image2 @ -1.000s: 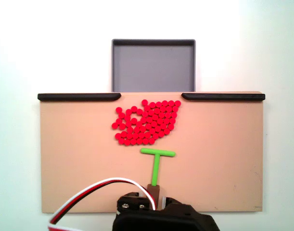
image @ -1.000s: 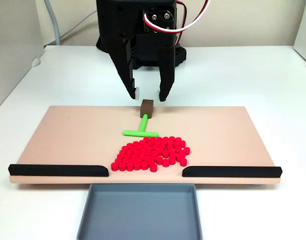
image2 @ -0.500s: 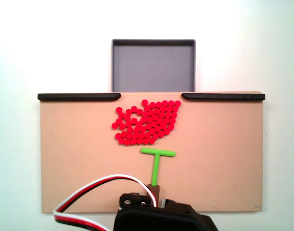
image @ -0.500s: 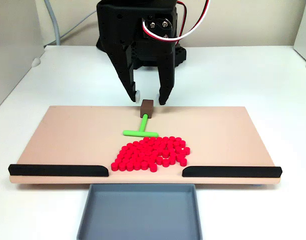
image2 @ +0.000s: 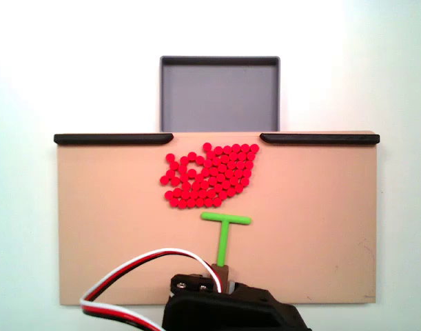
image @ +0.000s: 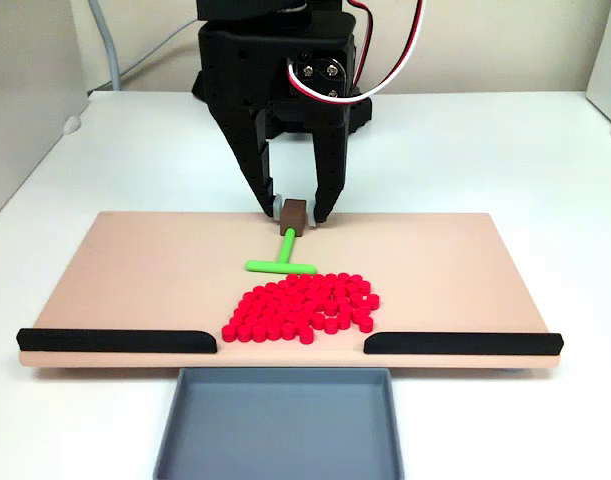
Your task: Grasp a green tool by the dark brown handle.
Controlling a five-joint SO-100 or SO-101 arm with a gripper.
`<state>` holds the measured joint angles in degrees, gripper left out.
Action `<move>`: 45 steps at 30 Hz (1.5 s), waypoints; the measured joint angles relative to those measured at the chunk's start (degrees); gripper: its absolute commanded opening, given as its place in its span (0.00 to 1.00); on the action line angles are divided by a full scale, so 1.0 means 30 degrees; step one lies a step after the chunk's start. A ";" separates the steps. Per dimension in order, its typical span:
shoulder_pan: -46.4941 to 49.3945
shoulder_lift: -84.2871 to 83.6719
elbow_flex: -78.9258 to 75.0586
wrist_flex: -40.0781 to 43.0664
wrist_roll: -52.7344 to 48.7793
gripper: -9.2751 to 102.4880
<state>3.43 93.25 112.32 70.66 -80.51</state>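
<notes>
While the gripper point(image: 297, 214) is hanging nose-down at the far edge of the tan board point(image: 135, 270), its two fingers are standing spread, one on each side of the dark brown handle point(image: 293, 213). Jaws look parted, close to the block's sides; whether the pads are already touching it I cannot tell (the gaps are too fine to read).

Handle is sitting between the fingertips, so nothing needs reaching for, only a closing pinch across the block.

Green tool point(image: 283, 253) is lying flat on the board, its stem running from the handle straight toward the board's near edge, crossbar at the end nearest the red pieces point(image: 303, 307). Long axis is thus lying at right angles to the line between the fingers, which suits a squeeze across the handle.

From above, the arm's black body is covering only part of the handle point(image2: 224, 273); the green stem point(image2: 223, 243) is emerging from the handle's visible end.

Black strips point(image: 117, 341) are sitting on the board along its near edge, and grey tray point(image: 280, 428) just beyond it, at the gap between them.
</notes>
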 measured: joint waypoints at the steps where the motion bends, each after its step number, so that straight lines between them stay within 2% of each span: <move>1: 0.0000 0.0000 0.0000 0.0000 -0.0029 0.19; 21: -0.0176 0.0000 0.0000 0.0000 -0.0234 0.16; 28: -0.0352 0.0000 0.0000 0.0000 -0.0410 0.08; 45: -0.0352 0.0000 0.0000 0.0000 -0.0410 0.08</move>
<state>2.37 93.25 112.32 70.66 -81.74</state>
